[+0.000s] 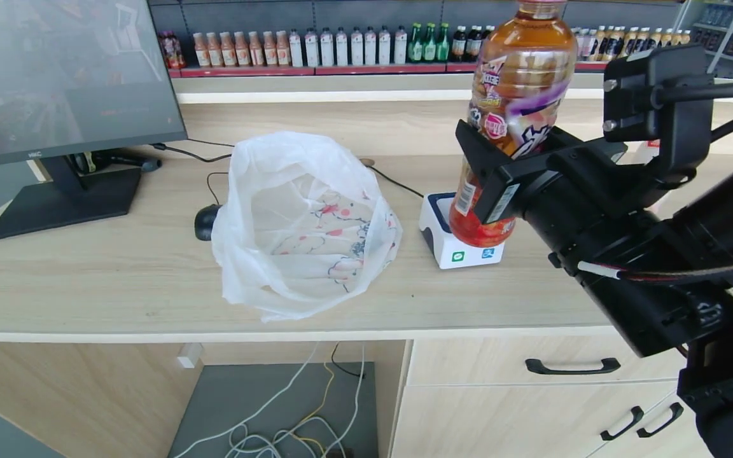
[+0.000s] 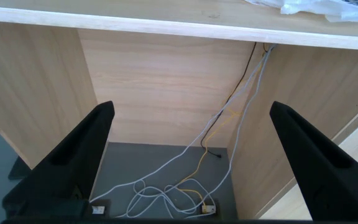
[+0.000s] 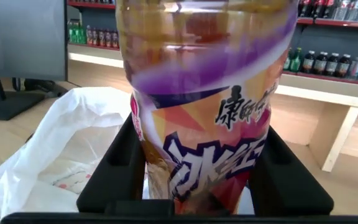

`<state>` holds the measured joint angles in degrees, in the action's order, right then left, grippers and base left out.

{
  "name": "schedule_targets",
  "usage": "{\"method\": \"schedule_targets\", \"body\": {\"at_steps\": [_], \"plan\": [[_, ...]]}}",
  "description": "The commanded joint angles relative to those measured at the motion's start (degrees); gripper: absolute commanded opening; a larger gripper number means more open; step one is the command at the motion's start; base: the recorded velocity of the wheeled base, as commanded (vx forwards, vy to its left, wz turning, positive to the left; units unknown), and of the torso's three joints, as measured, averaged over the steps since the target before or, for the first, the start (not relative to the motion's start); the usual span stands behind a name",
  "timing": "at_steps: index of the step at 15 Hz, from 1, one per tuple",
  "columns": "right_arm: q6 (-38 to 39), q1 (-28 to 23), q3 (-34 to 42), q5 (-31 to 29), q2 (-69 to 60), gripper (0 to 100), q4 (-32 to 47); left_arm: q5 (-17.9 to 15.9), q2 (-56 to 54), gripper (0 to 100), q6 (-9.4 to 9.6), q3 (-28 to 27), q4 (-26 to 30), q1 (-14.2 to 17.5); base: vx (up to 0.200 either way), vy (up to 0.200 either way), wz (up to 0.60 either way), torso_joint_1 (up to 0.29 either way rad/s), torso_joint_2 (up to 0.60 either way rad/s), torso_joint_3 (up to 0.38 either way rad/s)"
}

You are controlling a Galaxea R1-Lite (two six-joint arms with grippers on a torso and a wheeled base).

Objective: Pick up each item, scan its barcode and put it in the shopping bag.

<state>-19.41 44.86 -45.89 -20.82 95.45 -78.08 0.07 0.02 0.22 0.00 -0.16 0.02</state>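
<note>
A tall bottle of amber tea (image 1: pixel 514 114) with a purple and orange label is held upright in my right gripper (image 1: pixel 500 168), which is shut on it around its lower half. The bottle's base hangs just over the small white barcode scanner (image 1: pixel 452 242) on the counter. In the right wrist view the bottle (image 3: pixel 207 99) stands between the black fingers (image 3: pixel 114 168). A white plastic shopping bag (image 1: pixel 306 222) stands open on the counter left of the scanner, with a pattern printed on it. My left gripper (image 2: pixel 191 162) is open below the counter's edge, facing the cable space under the desk.
A monitor (image 1: pixel 64 76) on a black stand occupies the counter's left. A black mouse (image 1: pixel 204 222) lies beside the bag, with cables behind. Shelves of bottles (image 1: pixel 341 44) line the back wall. Drawers (image 1: pixel 570 366) sit under the counter's right side, loose cables (image 2: pixel 179 193) below.
</note>
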Motion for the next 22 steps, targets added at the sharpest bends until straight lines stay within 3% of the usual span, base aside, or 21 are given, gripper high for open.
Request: {"method": "schedule_targets", "body": {"at_steps": [1,5,15,18,22], "plan": [[-1.42,-0.04,-0.17,-0.1,0.52,0,-0.23,0.01,-0.02,100,0.04,0.0,-0.02,0.06,0.0,0.0,0.0,0.0,0.0,0.0],[-8.63,-0.04,-0.52,-0.01,1.4,0,-0.14,0.01,-0.02,100,0.04,0.0,-0.02,0.06,0.0,0.0,0.0,0.0,0.0,0.0],[-27.26,-1.27,-9.93,0.17,8.96,0,0.39,0.01,-0.02,100,0.04,0.0,-0.02,0.06,0.0,0.0,0.0,0.0,0.0,0.0],[-30.07,-7.16,-9.84,9.04,8.43,0,1.7,0.01,-0.02,100,0.04,0.0,-0.02,0.06,0.0,0.0,0.0,0.0,0.0,0.0],[-35.35,-7.86,-9.4,19.06,6.68,0,7.42,0.01,-0.02,100,0.04,0.0,-0.02,0.06,0.0,0.0,0.0,0.0,0.0,0.0]]}}
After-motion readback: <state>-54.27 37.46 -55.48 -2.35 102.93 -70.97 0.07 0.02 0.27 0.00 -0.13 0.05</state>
